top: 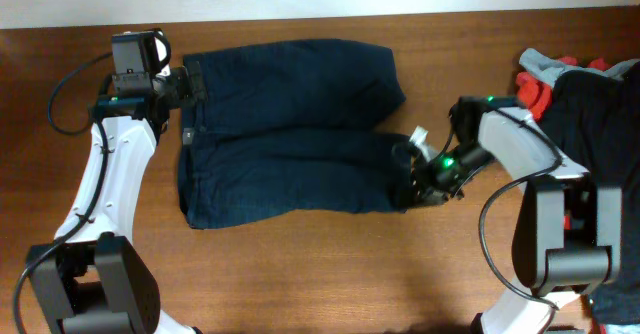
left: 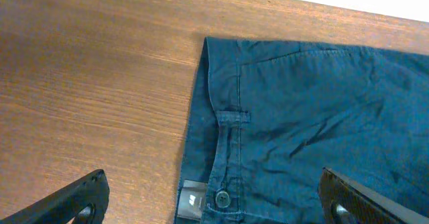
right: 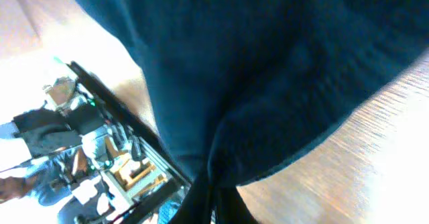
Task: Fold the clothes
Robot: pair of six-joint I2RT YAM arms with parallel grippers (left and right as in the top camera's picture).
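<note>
Dark navy-blue shorts [top: 290, 124] lie flat on the wooden table, waistband to the left, two legs pointing right. My left gripper [top: 190, 84] is open over the waistband's upper corner; in the left wrist view its fingers [left: 218, 200] straddle the button and belt loop of the shorts [left: 301, 117] without touching. My right gripper [top: 412, 179] is shut on the hem of the near leg, and the pinched navy cloth [right: 255, 83] fills the right wrist view, lifted off the table. A pile of black, grey and orange-red clothes [top: 580, 94] lies at the far right.
The wooden table [top: 300, 274] runs to a white edge at the back. The right arm's base [top: 565, 244] stands near the clothes pile. The left arm's base [top: 90, 284] is at the front left.
</note>
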